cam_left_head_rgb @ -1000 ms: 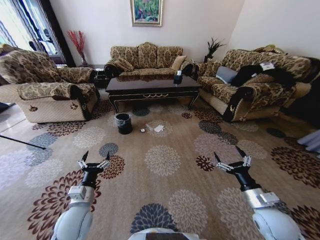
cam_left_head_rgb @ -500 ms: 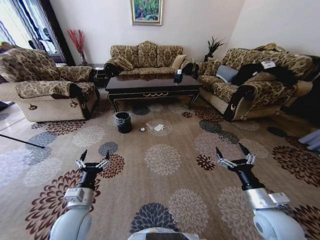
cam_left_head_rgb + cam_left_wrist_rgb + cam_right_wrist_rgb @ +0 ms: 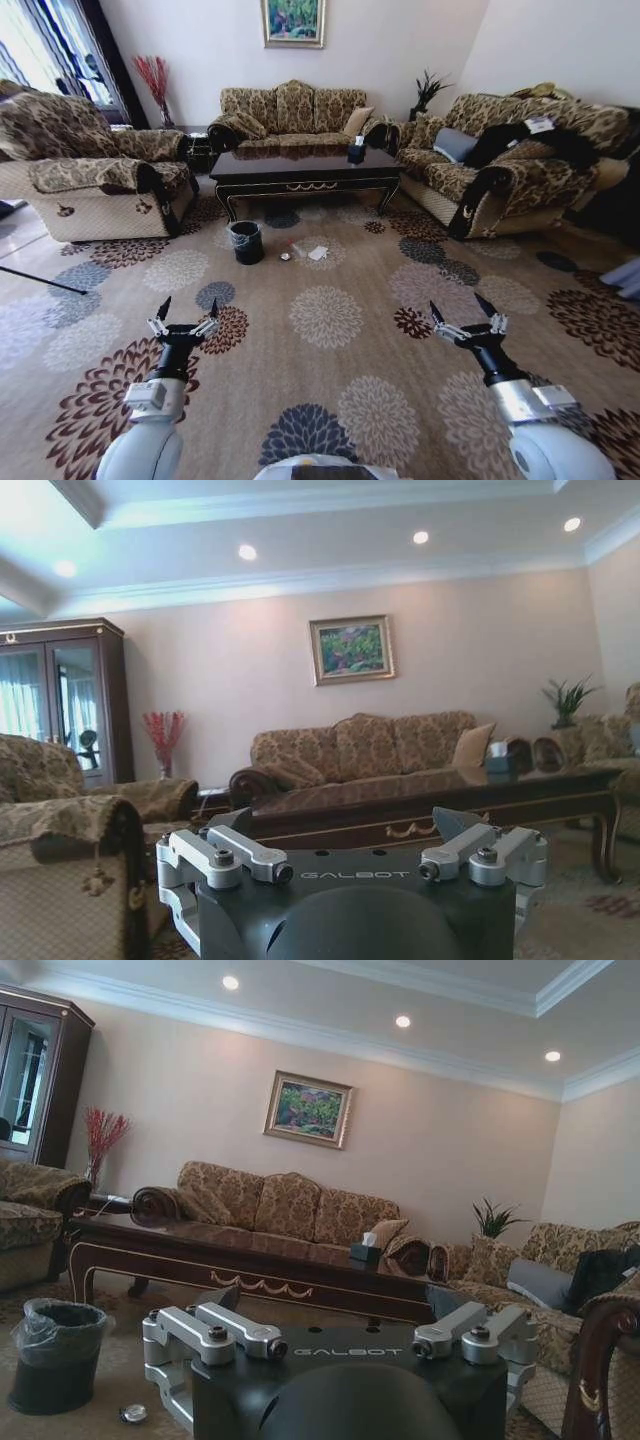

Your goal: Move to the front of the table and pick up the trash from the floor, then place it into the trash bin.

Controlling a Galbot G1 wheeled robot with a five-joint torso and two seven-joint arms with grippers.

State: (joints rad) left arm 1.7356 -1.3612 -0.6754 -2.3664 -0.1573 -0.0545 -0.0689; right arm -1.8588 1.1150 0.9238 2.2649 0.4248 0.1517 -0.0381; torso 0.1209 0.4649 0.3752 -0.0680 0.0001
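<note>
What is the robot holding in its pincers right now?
Nothing. The left pincer and the right pincer are both open and empty, held above the carpet. The trash lies on the floor beside the trash bin.

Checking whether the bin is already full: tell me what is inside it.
The bin has a greyish bag folded over its rim, and its inside looks dark in the head view. From the right wrist view its wall hides the bottom, so I cannot tell whether it holds anything.
</note>
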